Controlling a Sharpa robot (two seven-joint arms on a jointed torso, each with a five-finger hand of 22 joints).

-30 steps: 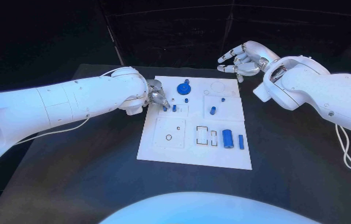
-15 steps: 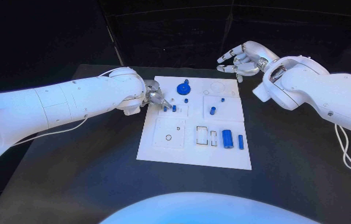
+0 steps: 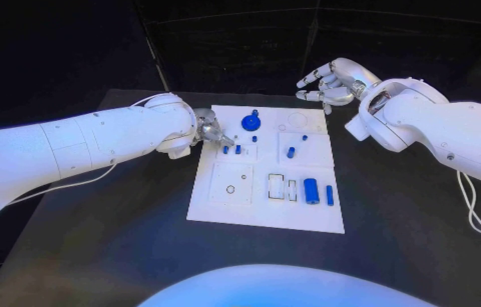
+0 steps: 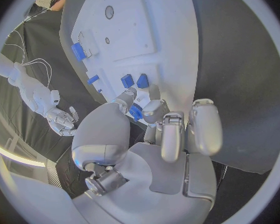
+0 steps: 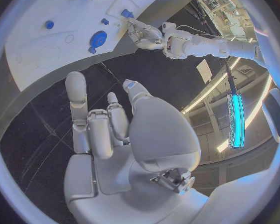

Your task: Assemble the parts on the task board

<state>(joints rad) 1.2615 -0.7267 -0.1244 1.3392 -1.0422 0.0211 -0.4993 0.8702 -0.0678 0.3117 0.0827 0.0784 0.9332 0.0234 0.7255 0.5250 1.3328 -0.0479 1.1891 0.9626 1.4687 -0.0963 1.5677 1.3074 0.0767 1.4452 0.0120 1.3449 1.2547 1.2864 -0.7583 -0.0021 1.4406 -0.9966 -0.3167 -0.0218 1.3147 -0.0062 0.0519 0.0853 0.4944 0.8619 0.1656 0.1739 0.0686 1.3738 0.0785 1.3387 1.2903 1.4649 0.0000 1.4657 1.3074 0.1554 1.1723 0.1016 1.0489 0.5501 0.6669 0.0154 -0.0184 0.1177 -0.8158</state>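
The white task board [image 3: 229, 206] lies in the middle of the black table. My left hand [image 3: 210, 130] hovers at the board's far left corner and holds nothing, its fingers nearly closed. Just before its fingertips stand two blue pegs [image 3: 231, 149]. A round blue knob [image 3: 251, 121] sits beside that hand. A blue cylinder [image 3: 312, 191] and a thin blue bar [image 3: 330, 194] lie near the board's right edge. My right hand [image 3: 327, 85] hangs above the far right corner, fingers apart, holding nothing.
More small blue pegs [image 3: 290, 152] stand in the board's right half. Rectangular slots [image 3: 276, 186] and a round hole [image 3: 231, 189] mark the near half. Bare black table [image 3: 120, 217] surrounds the board on all sides.
My left hand has edged slightly along the board's far left corner, still holding nothing. The right hand has stayed still.
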